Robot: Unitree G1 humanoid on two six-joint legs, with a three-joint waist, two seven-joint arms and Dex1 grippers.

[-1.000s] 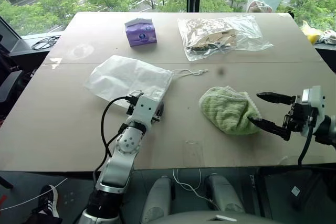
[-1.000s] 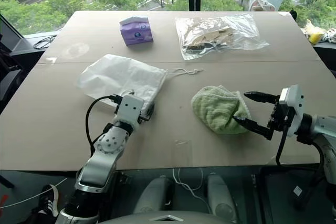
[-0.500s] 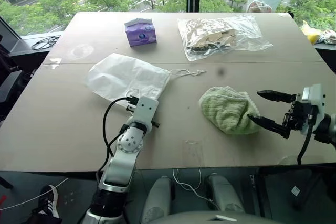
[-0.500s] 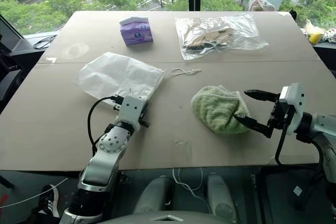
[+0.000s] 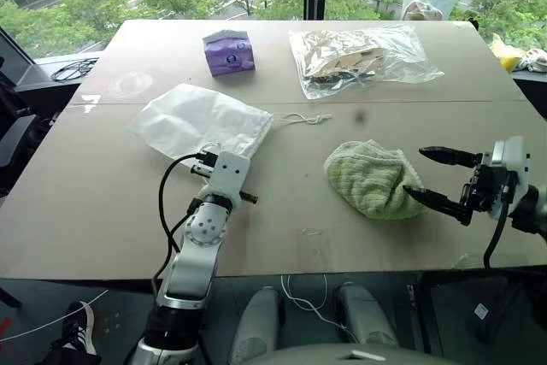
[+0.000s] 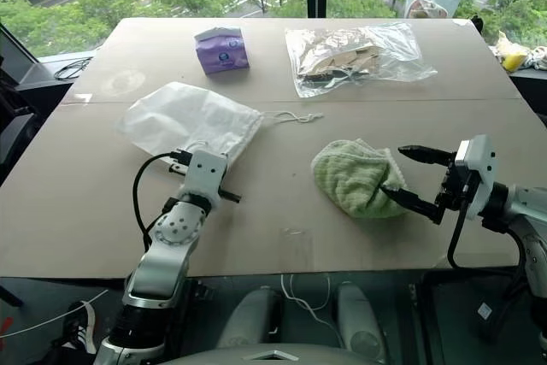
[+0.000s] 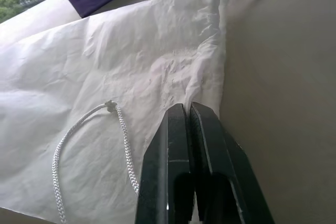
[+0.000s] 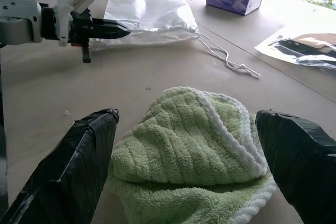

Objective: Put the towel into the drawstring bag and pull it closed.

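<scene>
The left hand [image 7: 188, 109] has clenched on the drawstring bag [image 5: 198, 121], mouth facing right; right hand [image 5: 432, 176] gapes.

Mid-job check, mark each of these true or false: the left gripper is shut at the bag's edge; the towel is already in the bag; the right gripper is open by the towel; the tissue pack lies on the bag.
1. The left gripper is shut at the drawstring bag's edge. True.
2. The towel is already inside the bag. False: it lies on the table, apart from the bag.
3. The right gripper is open beside the towel. True.
4. The purple tissue pack lies on the bag. False: it sits on the table beyond it.
</scene>
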